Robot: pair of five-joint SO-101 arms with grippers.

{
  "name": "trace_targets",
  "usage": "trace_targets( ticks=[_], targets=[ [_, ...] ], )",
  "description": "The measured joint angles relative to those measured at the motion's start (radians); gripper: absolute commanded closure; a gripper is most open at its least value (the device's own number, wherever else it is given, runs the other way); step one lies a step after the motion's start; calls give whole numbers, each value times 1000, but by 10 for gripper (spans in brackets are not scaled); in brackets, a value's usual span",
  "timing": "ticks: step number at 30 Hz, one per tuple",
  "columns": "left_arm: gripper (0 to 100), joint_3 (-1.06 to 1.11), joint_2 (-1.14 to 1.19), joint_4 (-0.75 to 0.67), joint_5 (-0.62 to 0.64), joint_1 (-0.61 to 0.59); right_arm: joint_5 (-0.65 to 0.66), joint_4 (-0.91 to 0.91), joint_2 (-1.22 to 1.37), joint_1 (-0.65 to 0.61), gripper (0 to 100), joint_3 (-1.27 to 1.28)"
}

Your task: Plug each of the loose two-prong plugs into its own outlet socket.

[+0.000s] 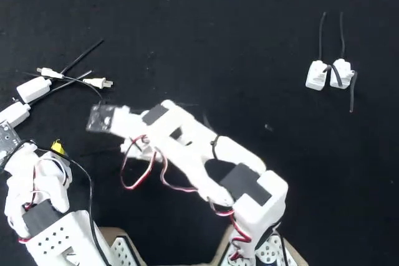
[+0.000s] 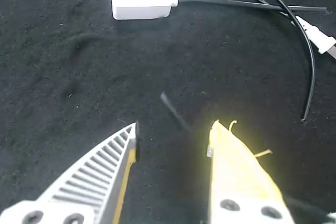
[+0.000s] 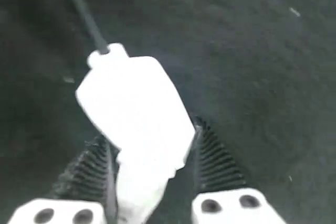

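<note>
Black cloth covered the table [image 1: 218,29] from edge to edge. Near the left edge one outlet socket [image 1: 34,89] and a second socket [image 1: 12,114] lay flat, side by side and unmated. Just beyond them toward the middle lay a two-prong plug [image 1: 50,73] and a second plug [image 1: 98,82], both loose, with their black leads crossing. Toward the far right corner, well apart from the rest, a pair of white bodies [image 1: 329,74] lay touching, their leads running toward the far edge. Whether these were mated connections could not be established. Assessment: no plug at the left edge was seated, so both insertions there were outstanding and the task was at best part done.

The right gripper [image 3: 152,132] was closed to a narrow gap on a white connector body [image 3: 134,103]. Its ribbed pads bore on both flanks, and a black lead [image 3: 84,9] left the free end. Plug or socket could not be told. In the high view this arm lay stretched across toward the left edge, its tip near the second plug. The left gripper [image 2: 174,127] stood part open and empty above bare cloth near the front left corner, short of the two sockets.
</note>
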Motion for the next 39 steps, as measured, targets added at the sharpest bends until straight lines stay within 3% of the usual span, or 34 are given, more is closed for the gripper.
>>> trace_targets(
  ticks=[5, 11, 19, 22, 28, 35, 39],
  targets=[
    [776, 0, 0, 0, 0, 0, -68, 15, -57, 124, 988, 0],
    [776, 0, 0, 0, 0, 0, -295, 104, -192, 358, 988, -20],
    [776, 0, 0, 0, 0, 0, -539, 347, -74, 733, 987, -351],
    [776, 0, 0, 0, 0, 0, -549, 425, 11, 812, 987, -488],
    [776, 0, 0, 0, 0, 0, -500, 476, 190, 815, 979, -643],
    [776, 0, 0, 0, 0, 0, -422, 503, 301, 816, 847, -740],
    [776, 0, 0, 0, 0, 0, -272, 503, 302, 798, 845, -784]
  ],
)
